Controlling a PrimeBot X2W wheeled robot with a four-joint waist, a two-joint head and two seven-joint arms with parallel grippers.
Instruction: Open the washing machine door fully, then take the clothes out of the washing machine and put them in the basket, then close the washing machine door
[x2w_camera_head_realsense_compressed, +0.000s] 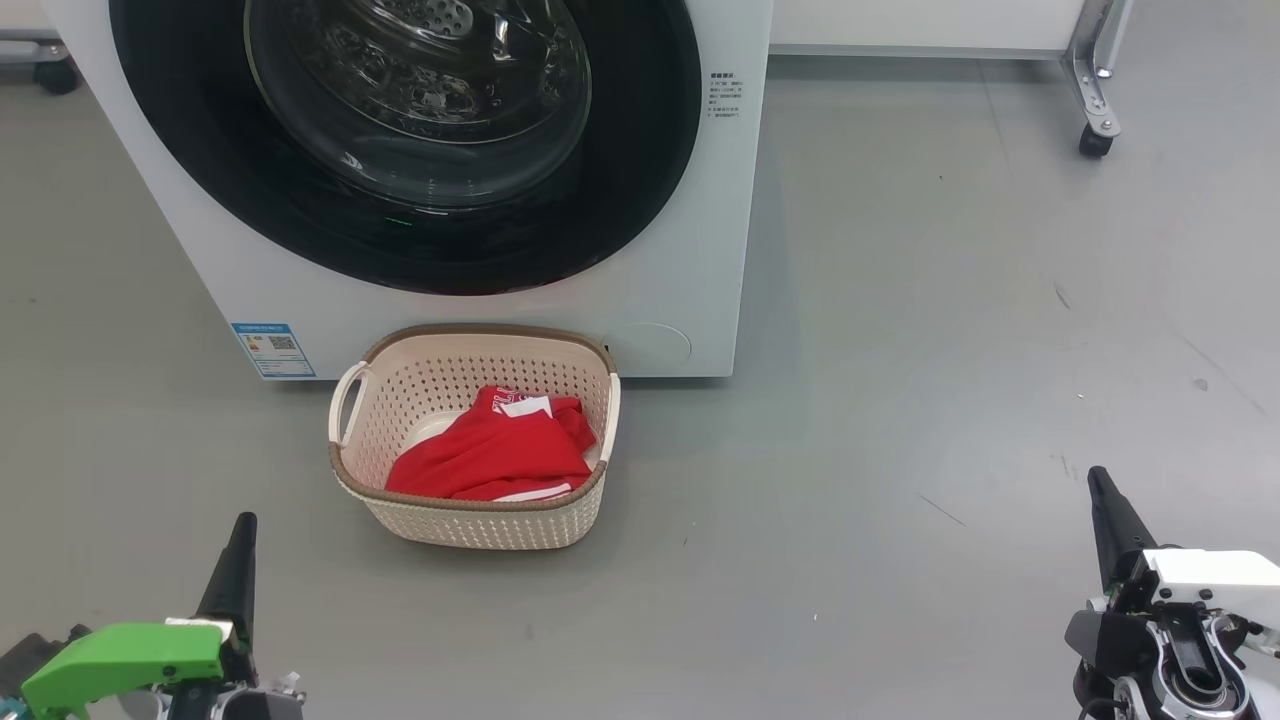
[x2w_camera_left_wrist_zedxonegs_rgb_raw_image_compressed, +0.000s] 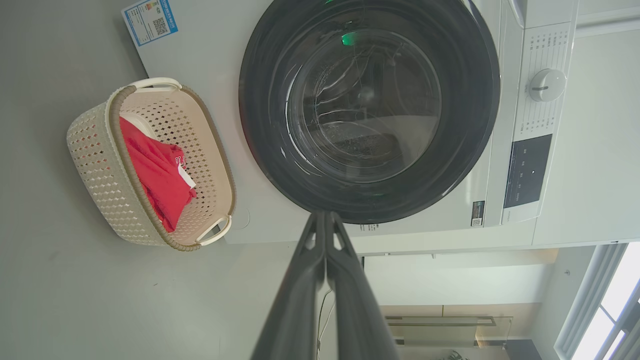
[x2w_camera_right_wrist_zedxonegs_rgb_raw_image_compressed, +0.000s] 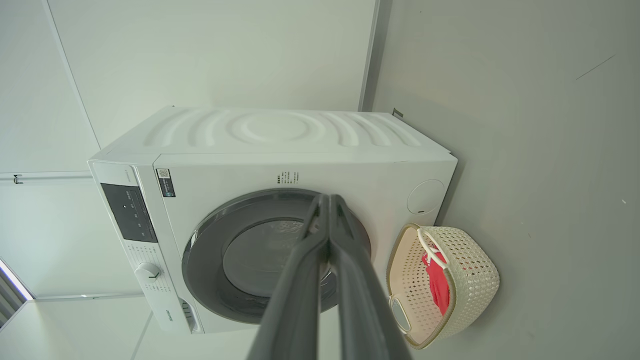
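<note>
The white washing machine (x2w_camera_head_realsense_compressed: 690, 260) stands at the top of the head view, and its round black washing machine door (x2w_camera_head_realsense_compressed: 400, 150) lies flush against the front, shut. On the floor right before it sits the cream basket (x2w_camera_head_realsense_compressed: 480, 520) holding red clothes (x2w_camera_head_realsense_compressed: 490, 455) with white trim. My left gripper (x2w_camera_head_realsense_compressed: 240, 525) is at the lower left, shut and empty, well short of the basket. At the lower right my right gripper (x2w_camera_head_realsense_compressed: 1098, 478) is likewise shut and empty. In the left wrist view the left gripper (x2w_camera_left_wrist_zedxonegs_rgb_raw_image_compressed: 325, 215) points at the door (x2w_camera_left_wrist_zedxonegs_rgb_raw_image_compressed: 370, 110); the right gripper (x2w_camera_right_wrist_zedxonegs_rgb_raw_image_compressed: 327, 197) also faces the machine (x2w_camera_right_wrist_zedxonegs_rgb_raw_image_compressed: 280, 135).
Grey floor (x2w_camera_head_realsense_compressed: 900, 450) spreads around the basket and to the right. A wheeled metal frame leg (x2w_camera_head_realsense_compressed: 1095, 130) stands at the top right, another castor (x2w_camera_head_realsense_compressed: 55, 75) at the top left. The control panel and knob (x2w_camera_left_wrist_zedxonegs_rgb_raw_image_compressed: 547, 85) sit beside the door.
</note>
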